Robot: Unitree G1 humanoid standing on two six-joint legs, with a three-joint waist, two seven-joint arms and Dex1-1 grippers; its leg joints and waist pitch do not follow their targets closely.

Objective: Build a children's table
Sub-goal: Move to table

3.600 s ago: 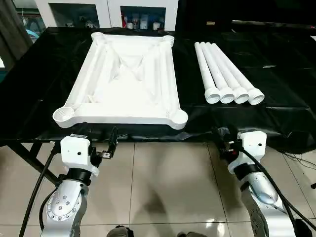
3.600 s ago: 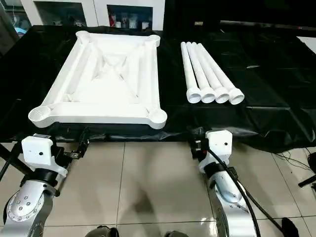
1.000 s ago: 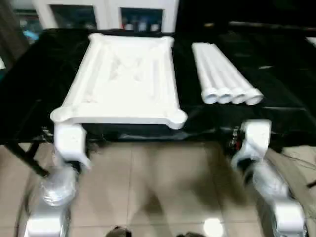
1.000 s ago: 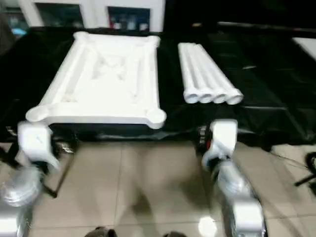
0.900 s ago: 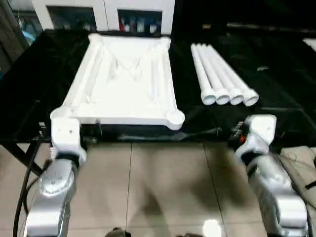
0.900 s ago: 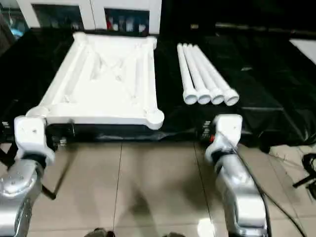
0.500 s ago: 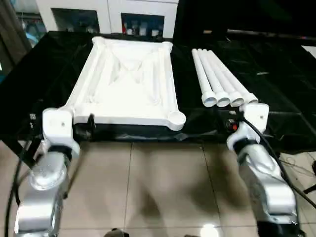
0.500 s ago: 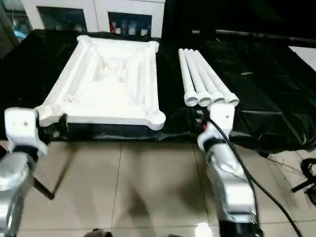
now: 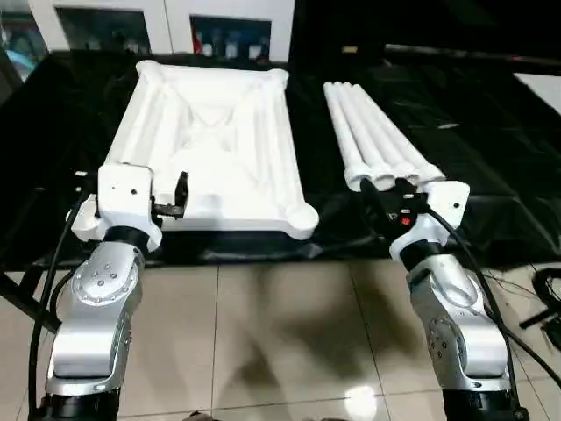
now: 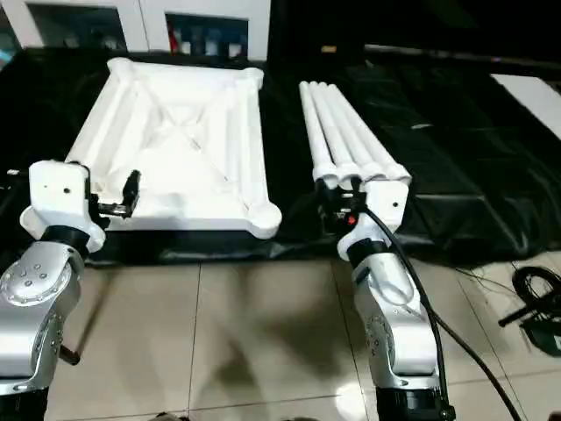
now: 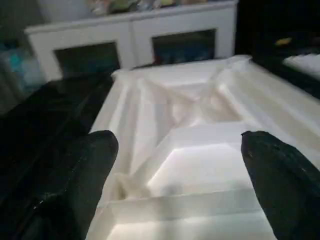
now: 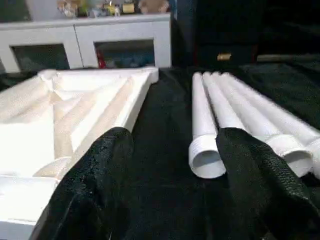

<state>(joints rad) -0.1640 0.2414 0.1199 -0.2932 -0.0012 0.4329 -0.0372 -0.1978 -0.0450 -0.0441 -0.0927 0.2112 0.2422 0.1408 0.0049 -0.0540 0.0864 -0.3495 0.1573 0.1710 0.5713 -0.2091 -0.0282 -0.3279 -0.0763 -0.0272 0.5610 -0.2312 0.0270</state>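
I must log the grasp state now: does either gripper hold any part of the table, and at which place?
Nothing is held. The left gripper is open over the tabletop; the right gripper is open before the legs.

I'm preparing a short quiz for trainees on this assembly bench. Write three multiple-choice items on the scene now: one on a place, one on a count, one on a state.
1. Where do the white tubular plastic legs lie?
A. Right of the white ribbed plastic table top
B. On the tiled floor
C. Inside the top's corner sockets

2. How many legs are there?
A. Two
B. Three
C. Four

3. How is the table top lying?
A. Standing on its legs
B. Underside up
C. On its edge

Answers: 1 A, they lie side by side on the black cloth. 2 C, four open ends show. 3 B, the X-braced ribs face upward.
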